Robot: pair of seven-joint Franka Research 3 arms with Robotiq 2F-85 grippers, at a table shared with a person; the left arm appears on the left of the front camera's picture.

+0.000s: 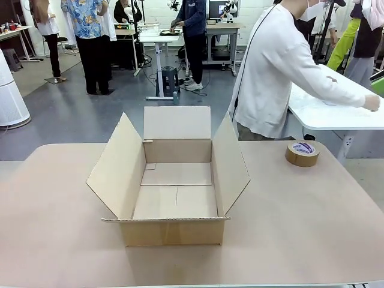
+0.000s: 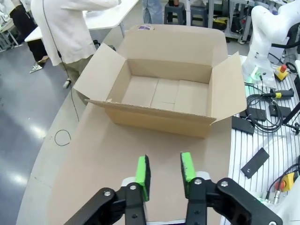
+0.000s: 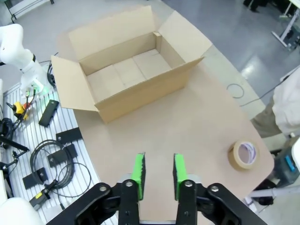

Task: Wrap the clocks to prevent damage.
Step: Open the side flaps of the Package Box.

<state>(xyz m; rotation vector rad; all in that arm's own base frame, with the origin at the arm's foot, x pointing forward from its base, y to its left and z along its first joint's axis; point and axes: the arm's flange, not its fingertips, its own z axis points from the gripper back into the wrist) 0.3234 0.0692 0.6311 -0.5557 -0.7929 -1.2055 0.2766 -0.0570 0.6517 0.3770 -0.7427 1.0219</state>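
the left gripper [image 2: 164,163] hangs over the bare table [image 2: 112,154] on the robot's side, its green pads a modest gap apart with nothing between them. the cardboard box [image 1: 177,231] sits in the middle of the table, side and far flaps splayed upward, its floor bare; where the clocks are i cannot tell. beyond it the person [image 1: 270,72] is turned away, one hand [image 1: 372,103] stretched over a white side table [image 1: 324,114]. a roll of tape [image 1: 302,153] lies flat near the table's far right edge. the right gripper [image 3: 158,161] hovers with its pads likewise parted and empty.

the likely troubles: the box is light and unweighted, so an arm brushing a raised flap would probably shove or twist it. the tape could be nudged off the edge by a careless reach. with the person looking elsewhere, a handover could be mistimed. jaws this narrow may also not fit around a clock.
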